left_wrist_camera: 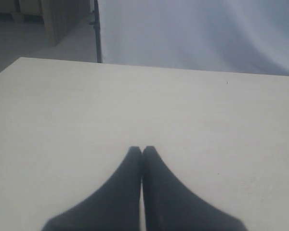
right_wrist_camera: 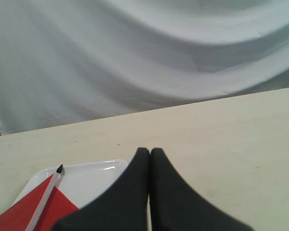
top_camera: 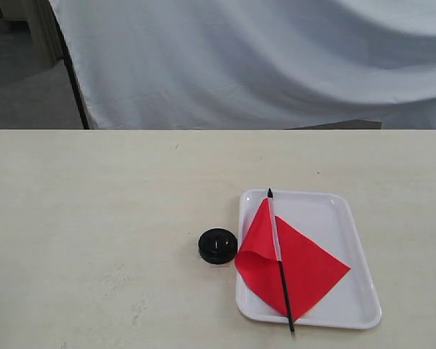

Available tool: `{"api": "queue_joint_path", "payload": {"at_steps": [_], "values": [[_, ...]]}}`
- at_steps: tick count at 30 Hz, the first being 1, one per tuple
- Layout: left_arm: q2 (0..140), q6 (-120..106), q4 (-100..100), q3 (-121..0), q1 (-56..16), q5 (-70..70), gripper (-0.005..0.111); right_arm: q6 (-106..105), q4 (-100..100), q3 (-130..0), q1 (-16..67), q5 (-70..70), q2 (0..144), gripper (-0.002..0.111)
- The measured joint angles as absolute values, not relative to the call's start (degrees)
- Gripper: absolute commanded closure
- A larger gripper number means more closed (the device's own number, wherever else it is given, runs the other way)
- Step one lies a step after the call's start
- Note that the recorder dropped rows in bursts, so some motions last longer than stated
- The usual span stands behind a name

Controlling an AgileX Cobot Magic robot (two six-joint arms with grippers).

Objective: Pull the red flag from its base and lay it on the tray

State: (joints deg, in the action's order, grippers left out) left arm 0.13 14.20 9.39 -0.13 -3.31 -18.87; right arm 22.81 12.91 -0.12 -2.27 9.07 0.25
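The red flag lies flat in the white tray, its black pole running from a pointed tip at the far rim to past the near rim. The round black base stands on the table just left of the tray, with nothing in it. Neither arm shows in the exterior view. My left gripper is shut, empty, over bare table. My right gripper is shut and empty too; beside it lie the tray and the red flag with its pole tip.
A pale wooden table carries everything. Behind its far edge hangs a white cloth backdrop. A dark post stands at the back left.
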Motion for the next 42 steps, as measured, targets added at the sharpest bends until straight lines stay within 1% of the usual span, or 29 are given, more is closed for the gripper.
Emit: {"api": "queue_joint_path", "payload": {"at_steps": [12, 20, 25, 33, 42], "values": [[0.1, 14.2, 9.4, -0.1, -3.3, -18.9, 0.107, 25.5, 12.9, -0.1, -2.3, 10.3, 0.3, 0.109], [0.1, 14.2, 9.4, -0.1, -3.3, -18.9, 0.107, 27.5, 12.7, -0.1, -2.3, 17.9, 0.3, 0.109], [0.1, 14.2, 9.4, -0.1, -3.3, -18.9, 0.107, 17.7, 8.6, -0.1, -2.3, 18.6, 0.3, 0.109], [0.1, 14.2, 9.4, -0.1, -3.3, -18.9, 0.107, 8.1, 2.1, -0.1, -2.3, 18.6, 0.3, 0.109], [0.1, 14.2, 9.4, -0.1, -3.3, -18.9, 0.107, 7.3, 1.1, -0.1, -2.3, 18.6, 0.3, 0.109]]}}
